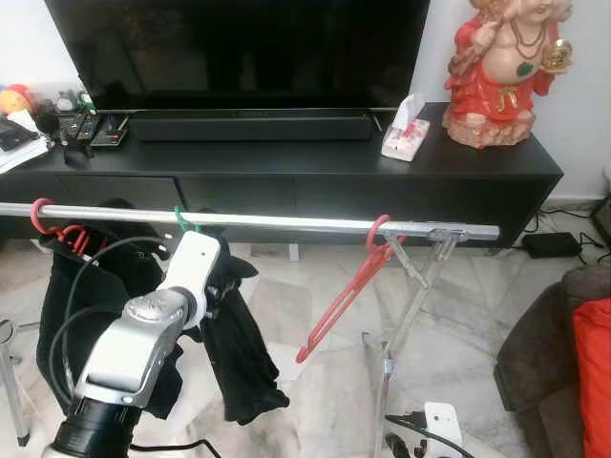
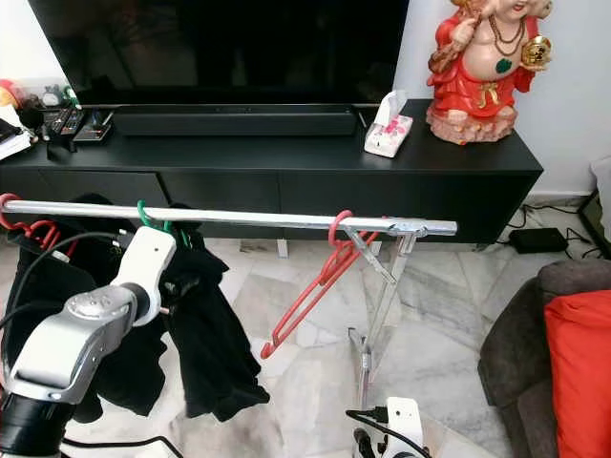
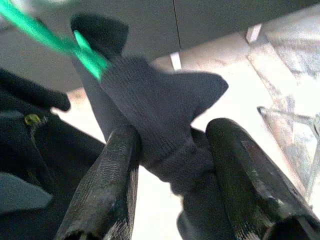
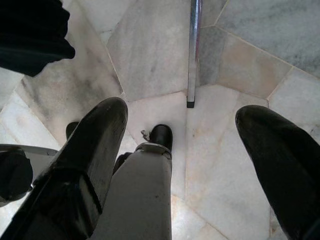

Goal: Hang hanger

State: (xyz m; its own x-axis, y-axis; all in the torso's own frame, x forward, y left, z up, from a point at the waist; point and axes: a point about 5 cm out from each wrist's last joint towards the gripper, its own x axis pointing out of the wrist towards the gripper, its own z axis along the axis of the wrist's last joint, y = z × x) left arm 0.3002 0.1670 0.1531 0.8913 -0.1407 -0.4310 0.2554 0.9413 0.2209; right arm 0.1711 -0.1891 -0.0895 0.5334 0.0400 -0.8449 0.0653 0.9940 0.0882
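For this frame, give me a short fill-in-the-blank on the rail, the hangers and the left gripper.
1. The empty red hanger hangs from the silver ____.
2. The left gripper has its fingers around a ____ garment.
3. That garment's hanger is ____ in colour.
4. The tissue box sits on the black TV ____.

Missing: rail; black; green; cabinet

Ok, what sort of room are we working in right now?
Most likely a home living room: a large TV on a low black media console, marble floor tiles, and a metal drying rail holding hangers and dark clothes.
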